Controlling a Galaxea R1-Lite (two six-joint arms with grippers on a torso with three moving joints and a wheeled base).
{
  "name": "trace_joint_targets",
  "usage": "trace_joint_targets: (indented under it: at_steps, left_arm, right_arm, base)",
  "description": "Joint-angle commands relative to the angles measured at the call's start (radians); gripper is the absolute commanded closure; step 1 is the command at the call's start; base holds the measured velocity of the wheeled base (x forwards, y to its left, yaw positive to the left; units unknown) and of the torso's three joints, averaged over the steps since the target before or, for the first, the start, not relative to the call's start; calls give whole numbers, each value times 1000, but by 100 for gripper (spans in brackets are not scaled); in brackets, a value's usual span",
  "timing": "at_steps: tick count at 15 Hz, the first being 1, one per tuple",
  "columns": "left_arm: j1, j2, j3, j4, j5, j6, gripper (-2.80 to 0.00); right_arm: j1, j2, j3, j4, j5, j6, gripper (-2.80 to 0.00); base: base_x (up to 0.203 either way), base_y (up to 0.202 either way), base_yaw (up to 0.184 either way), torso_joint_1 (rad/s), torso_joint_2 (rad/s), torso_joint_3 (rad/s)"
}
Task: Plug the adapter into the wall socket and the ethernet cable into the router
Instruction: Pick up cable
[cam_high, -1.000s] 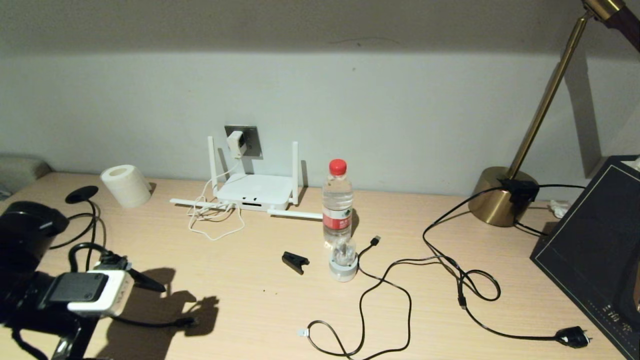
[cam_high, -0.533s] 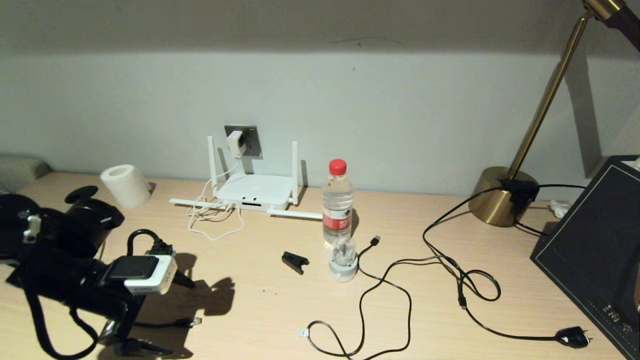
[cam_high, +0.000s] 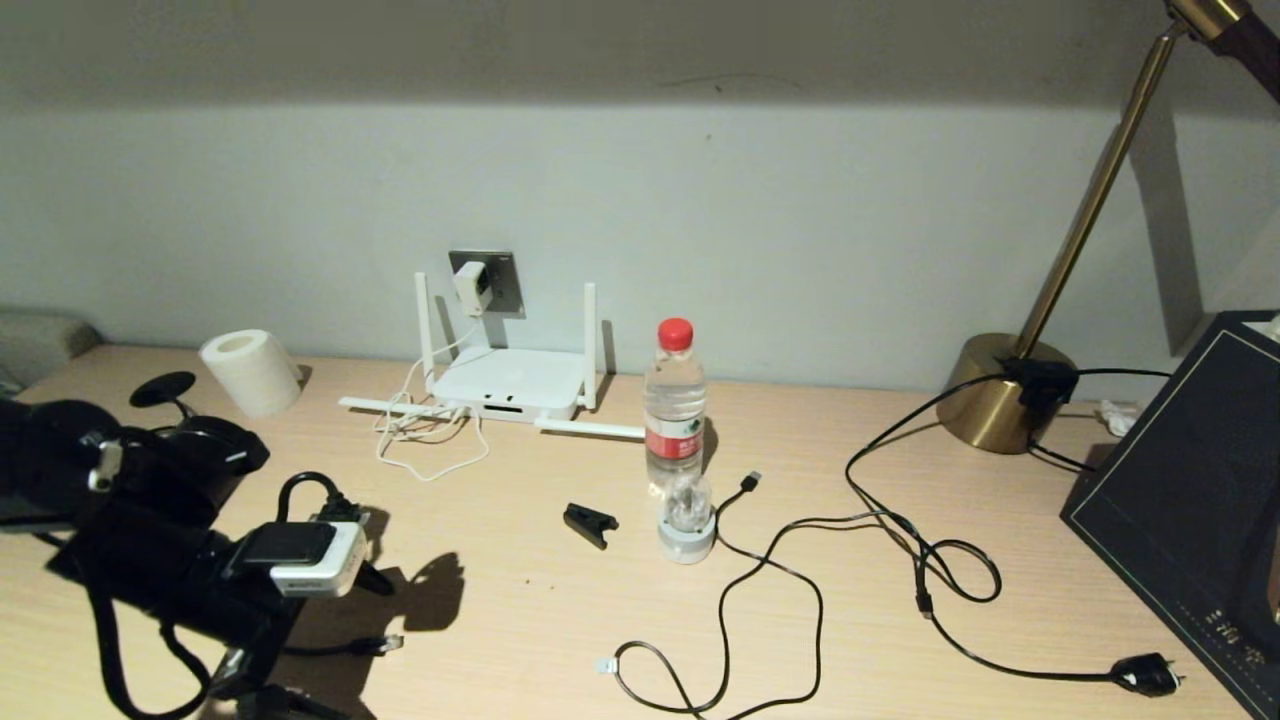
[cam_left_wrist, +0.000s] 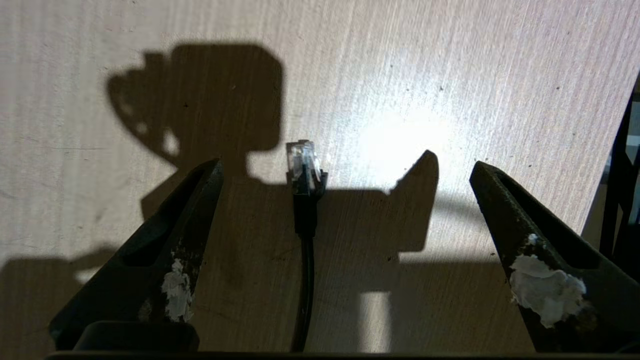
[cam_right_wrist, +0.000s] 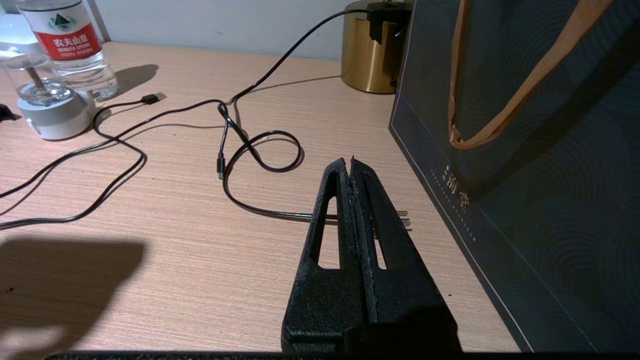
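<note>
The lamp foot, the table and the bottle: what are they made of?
The lamp foot looks like brass-coloured metal with a soft shine, since light glints on its rounded side. The table looks like pale wood or a wood-look board, matt, with fine straight grain lines. The bottle looks like clear thin plastic: you can see through it, and its cap is red.

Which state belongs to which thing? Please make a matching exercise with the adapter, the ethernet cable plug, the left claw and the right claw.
Things:
1. adapter
2. ethernet cable plug
3. left claw
4. right claw

States:
A. shut and empty, near the dark bag
B. lying loose on the table, not gripped
C. seated in the wall socket
D. open wide, one finger on each side of the plug

Pairs: 1-C, 2-B, 3-D, 4-A
</note>
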Motion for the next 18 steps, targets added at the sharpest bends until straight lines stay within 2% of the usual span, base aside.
trace_joint_targets:
  at_steps: [1,15,16,18]
  left_arm:
    - [-1,33,7,2,10,7,-280]
    - [7,124,-11,-51,5,7,-280]
    - [7,124,-11,-51,4,7,0]
    - [7,122,-7,-50,4,7,0]
  right_arm:
    - [0,1,35,-1,0,0,0]
    - [0,1,35,-1,0,0,0]
    - [0,1,35,-1,0,0,0]
    - [0,1,35,-1,0,0,0]
  base:
    - [0,0,0,0,0,0]
    - [0,0,0,0,0,0]
    - [0,0,0,0,0,0]
    - [0,0,0,0,0,0]
